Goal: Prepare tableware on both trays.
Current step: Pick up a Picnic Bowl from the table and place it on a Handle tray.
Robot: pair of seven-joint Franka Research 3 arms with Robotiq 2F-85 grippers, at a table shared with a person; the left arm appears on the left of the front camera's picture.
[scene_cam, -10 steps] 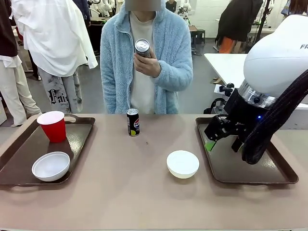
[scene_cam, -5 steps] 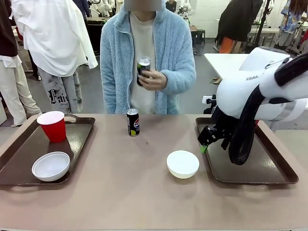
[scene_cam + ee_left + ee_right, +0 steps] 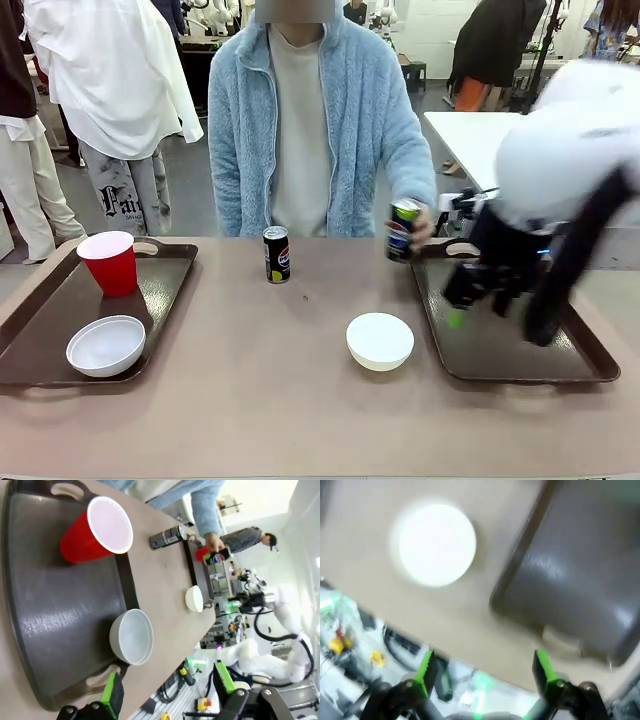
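1. The right arm is blurred in the front view and covers the far right part of the right tray. The right gripper is a dark smear above that tray, and its jaws cannot be read from this view.
2. The right wrist view is blurred too. The right gripper has its green pads wide apart with nothing between them. It is above the table edge, touching nothing.
3. The left gripper is cut off at the bottom of its own view. Its pads stand well apart and are empty, near the left tray.
4. A red patch beside the person's hand is too small to identify.
5. The red cup stands upright at the far end of the left tray. The first bowl sits at its near end.
6. The standing can is on the table between the trays. The second bowl is on the table just left of the right tray.
7. The person's hand grips the held can at the right tray's far left corner. Whether the can touches a surface cannot be told.
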